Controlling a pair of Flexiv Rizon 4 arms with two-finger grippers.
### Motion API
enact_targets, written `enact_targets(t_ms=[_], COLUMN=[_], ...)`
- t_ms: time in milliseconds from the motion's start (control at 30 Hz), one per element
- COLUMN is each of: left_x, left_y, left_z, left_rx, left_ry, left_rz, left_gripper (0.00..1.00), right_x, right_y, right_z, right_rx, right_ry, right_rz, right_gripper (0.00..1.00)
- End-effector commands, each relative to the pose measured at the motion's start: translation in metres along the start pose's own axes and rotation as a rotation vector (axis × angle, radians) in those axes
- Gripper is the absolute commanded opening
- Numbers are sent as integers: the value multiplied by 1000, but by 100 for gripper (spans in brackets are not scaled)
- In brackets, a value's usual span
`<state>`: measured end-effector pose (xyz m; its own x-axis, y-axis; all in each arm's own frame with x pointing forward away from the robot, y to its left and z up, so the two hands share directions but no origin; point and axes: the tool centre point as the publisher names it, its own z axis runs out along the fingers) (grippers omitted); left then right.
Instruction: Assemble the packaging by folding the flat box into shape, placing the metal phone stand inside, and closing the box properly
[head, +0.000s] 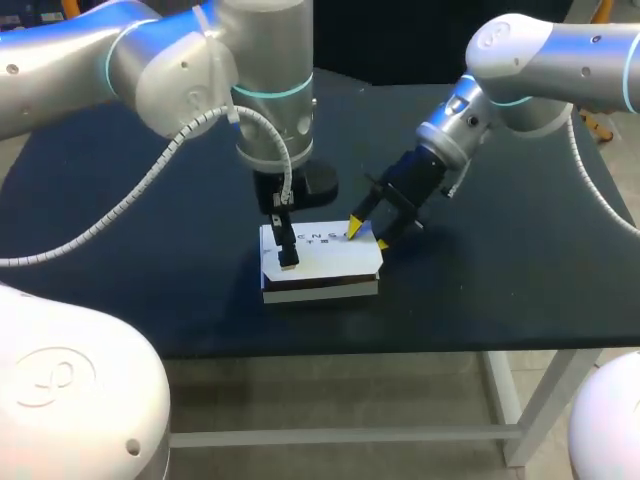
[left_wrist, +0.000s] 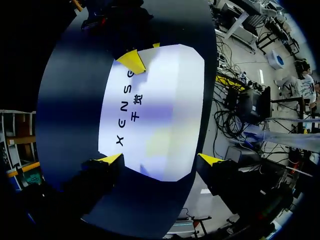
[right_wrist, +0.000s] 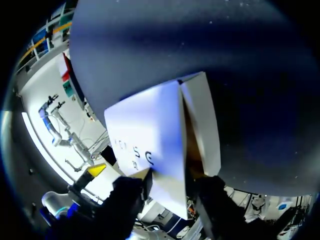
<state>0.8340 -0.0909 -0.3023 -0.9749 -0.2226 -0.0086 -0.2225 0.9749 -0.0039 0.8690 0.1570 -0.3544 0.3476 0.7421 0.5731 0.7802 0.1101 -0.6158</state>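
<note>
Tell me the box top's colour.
The box is white on top with dark lettering; clearest in left wrist view.

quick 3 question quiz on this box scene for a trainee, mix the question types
1. True or false: the white box is held in the air, off the table.
2. The left gripper hangs: A) over the box's top; B) beyond the table's edge; C) under the table.
3. Fill in: in the head view, the right gripper has its yellow tips at the box's far ____ corner.

Key: 1 false; 2 A; 3 right.
</note>
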Motion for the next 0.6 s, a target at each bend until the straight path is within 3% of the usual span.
enact_targets(t_ms=[33,400,600], left_x=[-6,-9,-3], left_y=[4,3,2], left_z=[8,18,20], left_rx=[21,51,59], left_ry=[24,17,10], left_rz=[0,10,14], left_gripper=[98,79,78], right_x=[-2,-2,-2], right_y=[3,3,3], right_z=[0,0,0], right_rx=[5,5,5], right_ry=[-1,-1,-1], right_rz=[0,0,0], right_gripper=[45,45,44])
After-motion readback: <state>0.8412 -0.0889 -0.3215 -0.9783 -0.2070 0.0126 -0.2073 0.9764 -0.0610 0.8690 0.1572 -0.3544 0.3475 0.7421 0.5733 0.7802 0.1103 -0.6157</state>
